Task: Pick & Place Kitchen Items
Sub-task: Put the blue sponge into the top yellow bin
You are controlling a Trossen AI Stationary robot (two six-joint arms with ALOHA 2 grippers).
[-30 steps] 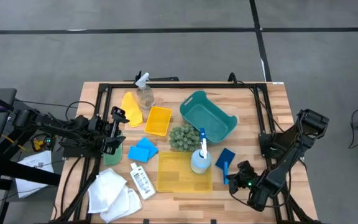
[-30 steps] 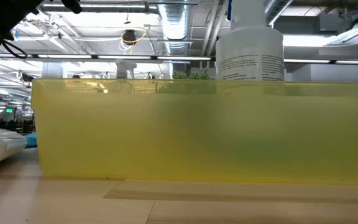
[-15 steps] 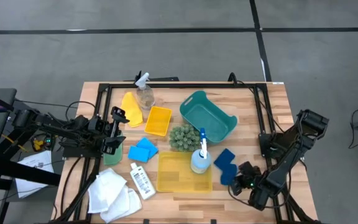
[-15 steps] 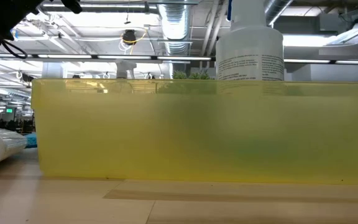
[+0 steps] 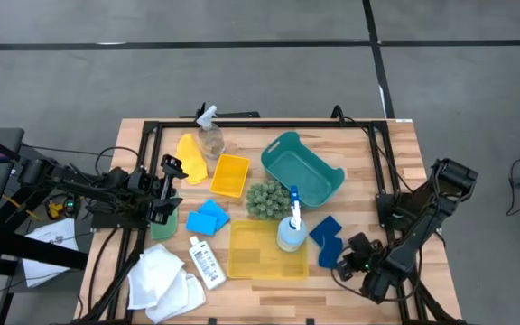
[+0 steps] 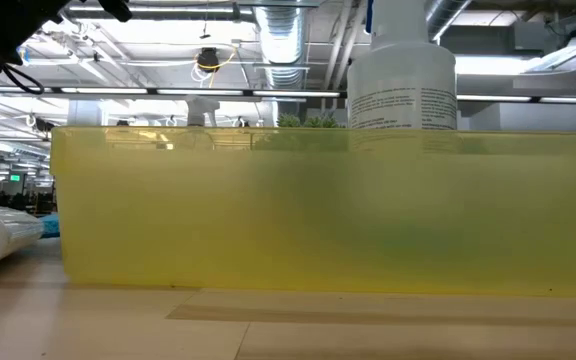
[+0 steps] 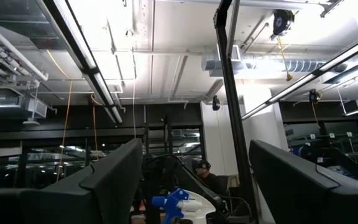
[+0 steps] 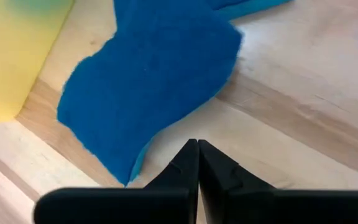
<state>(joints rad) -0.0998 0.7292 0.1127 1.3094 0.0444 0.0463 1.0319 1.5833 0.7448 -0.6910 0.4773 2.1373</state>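
A dark blue sponge (image 5: 324,240) lies flat on the wood beside the clear yellow bin (image 5: 267,250); it lies in the upper middle of the right wrist view (image 8: 148,81). My right gripper (image 5: 357,260) is shut just off the sponge's near right edge, with bare wood between them (image 8: 197,149). My left gripper (image 5: 168,190) is open at the table's left, fingers pointing up off the table, above a green piece (image 5: 163,227). A blue-and-white spray bottle (image 5: 291,230) stands in the yellow bin. Light blue sponges (image 5: 208,218), a small white bottle (image 5: 206,263) and white cloths (image 5: 165,280) lie near left.
A teal basket (image 5: 301,169), a green bumpy ball (image 5: 264,199) and a small yellow bin (image 5: 230,175) sit mid-table. A clear spray bottle (image 5: 210,135) and a yellow piece (image 5: 190,147) lie far left. A black frame (image 5: 269,124) rims the table. The yellow bin fills the low view (image 6: 328,210).
My right gripper has drawn back a little toward the table's near right corner, away from the dark blue sponge. The sponge, which stood partly raised a second ago, now lies flatter on the wood beside the yellow bin.
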